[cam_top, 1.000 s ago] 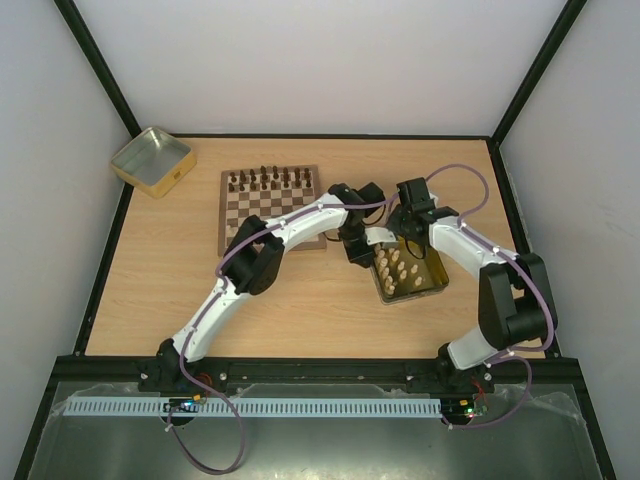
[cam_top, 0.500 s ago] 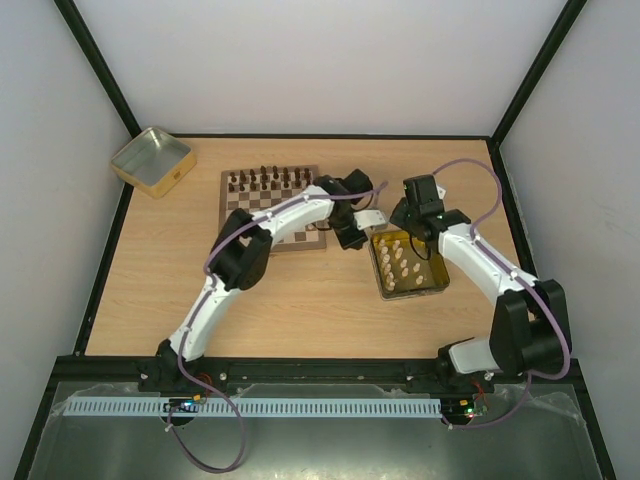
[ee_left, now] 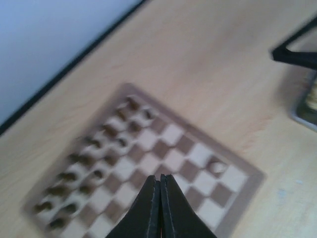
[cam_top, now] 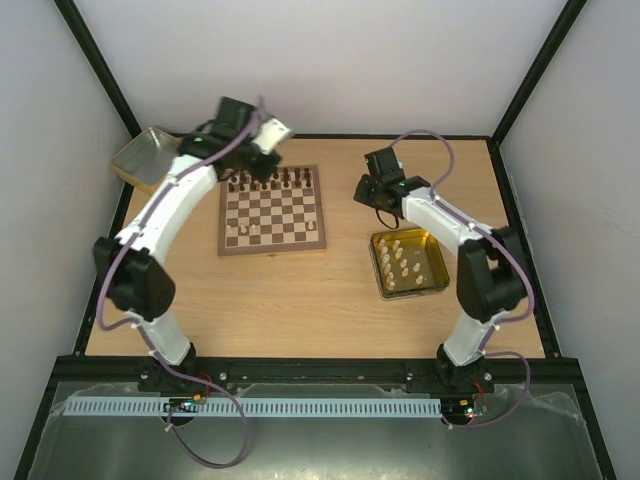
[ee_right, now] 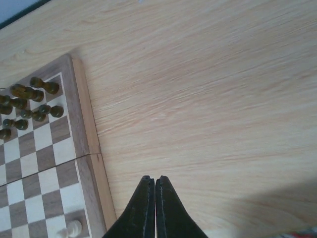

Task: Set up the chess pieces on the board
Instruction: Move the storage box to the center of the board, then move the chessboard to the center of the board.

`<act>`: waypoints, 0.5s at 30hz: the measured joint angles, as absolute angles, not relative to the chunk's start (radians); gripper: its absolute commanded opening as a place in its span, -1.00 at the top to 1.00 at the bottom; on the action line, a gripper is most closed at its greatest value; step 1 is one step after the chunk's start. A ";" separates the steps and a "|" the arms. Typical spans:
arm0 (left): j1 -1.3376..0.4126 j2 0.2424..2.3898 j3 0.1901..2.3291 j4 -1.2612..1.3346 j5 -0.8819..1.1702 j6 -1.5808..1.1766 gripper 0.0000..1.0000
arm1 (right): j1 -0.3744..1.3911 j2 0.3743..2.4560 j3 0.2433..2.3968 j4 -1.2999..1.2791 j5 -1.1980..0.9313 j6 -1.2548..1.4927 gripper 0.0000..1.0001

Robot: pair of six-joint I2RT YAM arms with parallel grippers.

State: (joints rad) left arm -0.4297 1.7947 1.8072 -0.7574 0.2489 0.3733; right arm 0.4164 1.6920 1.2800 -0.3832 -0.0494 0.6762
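Observation:
The board (cam_top: pixel 272 210) lies at the table's middle back, with dark chessmen (cam_top: pixel 270 179) along its far rows. A few cream chess pieces stand on its near rows; one shows in the right wrist view (ee_right: pixel 69 229) and one in the blurred left wrist view (ee_left: pixel 216 166). Several more cream pieces (cam_top: pixel 403 262) lie in a gold tin (cam_top: pixel 434 283) right of the board. My left gripper (cam_top: pixel 258 158) is shut and empty, raised over the board's far left side (ee_left: pixel 160 177). My right gripper (cam_top: pixel 372 198) is shut and empty above bare table between board and tin (ee_right: pixel 155 179).
A second gold tin (cam_top: pixel 140 165) sits at the back left corner, partly behind my left arm. Black frame posts and white walls enclose the table. My left arm arches high over the table's left side.
Both grippers left the tin area. My left arm swung up and back to the board's far left. My right gripper moved back and left, off the tin.

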 measured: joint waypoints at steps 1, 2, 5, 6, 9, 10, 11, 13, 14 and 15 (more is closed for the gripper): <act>-0.401 1.769 1.790 -0.748 0.246 0.371 0.95 | 0.420 1.718 1.299 -0.379 -0.056 0.677 0.96; -0.344 1.732 1.752 -0.723 0.243 0.366 0.95 | 0.422 1.764 1.333 -0.380 -0.069 0.677 0.96; -0.203 1.656 1.627 -0.671 0.229 0.354 0.95 | 0.423 1.869 1.412 -0.377 -0.091 0.680 0.96; -0.160 1.641 1.581 -0.654 0.224 0.351 0.95 | 0.423 1.900 1.437 -0.377 -0.098 0.681 0.96; -0.054 1.631 1.471 -0.609 0.212 0.337 0.95 | 0.423 1.978 1.503 -0.378 -0.120 0.681 0.96; -0.022 1.638 1.444 -0.595 0.209 0.329 0.95 | 0.423 2.000 1.526 -0.379 -0.126 0.681 0.96; 0.006 1.647 1.431 -0.583 0.210 0.321 0.95 | 0.423 2.023 1.552 -0.381 -0.133 0.681 0.96; 0.053 1.676 1.426 -0.547 0.212 0.299 0.95 | 0.423 2.054 1.593 -0.381 -0.140 0.682 0.96; 0.075 1.695 1.428 -0.519 0.214 0.285 0.95 | 0.423 2.069 1.615 -0.381 -0.145 0.682 0.96; 0.096 1.720 1.434 -0.493 0.216 0.272 0.95 | 0.423 2.078 1.629 -0.381 -0.147 0.682 0.96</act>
